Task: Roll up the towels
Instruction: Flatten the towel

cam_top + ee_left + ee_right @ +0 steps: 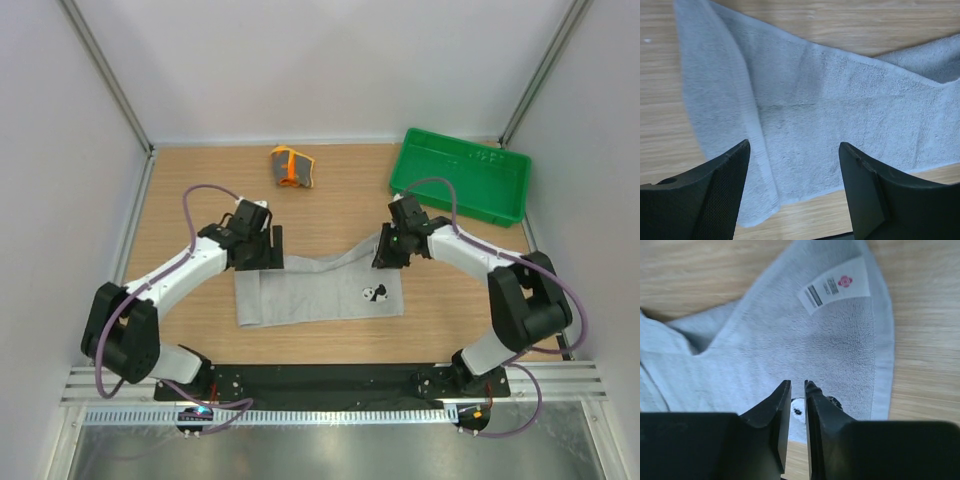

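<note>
Wooden counter [200,170] bears a light grey cloth towel [300,295]; left end effector [794,150] wide open above it, right end effector [798,386] nearly closed, both empty.

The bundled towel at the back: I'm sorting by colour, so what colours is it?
The bundled towel is orange and grey, clearest in the top external view.

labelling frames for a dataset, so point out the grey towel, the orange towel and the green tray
grey towel [320,290], top view, middle of its flat part
orange towel [292,167], top view, centre of the bundle
green tray [470,172], top view, bare floor inside
</note>
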Tool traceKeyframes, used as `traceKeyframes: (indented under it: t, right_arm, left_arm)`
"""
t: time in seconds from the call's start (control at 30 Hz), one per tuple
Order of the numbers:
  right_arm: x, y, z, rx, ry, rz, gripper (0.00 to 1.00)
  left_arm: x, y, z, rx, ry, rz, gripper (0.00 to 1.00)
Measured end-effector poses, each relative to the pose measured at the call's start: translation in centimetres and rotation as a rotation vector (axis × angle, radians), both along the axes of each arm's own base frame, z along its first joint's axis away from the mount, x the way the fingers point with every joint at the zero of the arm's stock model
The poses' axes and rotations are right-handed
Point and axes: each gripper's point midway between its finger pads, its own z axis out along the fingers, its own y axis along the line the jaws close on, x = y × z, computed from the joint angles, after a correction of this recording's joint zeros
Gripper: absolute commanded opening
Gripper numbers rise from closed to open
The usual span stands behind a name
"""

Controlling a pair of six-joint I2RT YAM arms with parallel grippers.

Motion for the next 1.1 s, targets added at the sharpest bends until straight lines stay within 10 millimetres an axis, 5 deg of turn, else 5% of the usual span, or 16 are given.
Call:
traceKeyframes:
  t: [0.17,0.53,0.7,1.1]
  right_arm:
    - [-1.9,0.7,-5.4,0.003,0.133,0.033,0.17]
    - [-1.0,2.0,-5.8,0.071,0.087,0.057,0.15]
    - [-0.9,2.0,-5.8,0.070,0.084,0.058,0.15]
    - [-0.9,1.0,-5.9,0.092,0.098,0.026,0.19]
  left_arm:
    - [0.6,-2.6,-3.0,-0.037,0.040,-0.010,0.72]
    - [2.0,-2.7,-6.1,-0.007,0.047,0.042,0.72]
    - [1.9,-0.6,-6.9,0.031,0.065,0.086,0.72]
    - [2.6,8.3,-6.0,0.181,0.080,0.317,0.73]
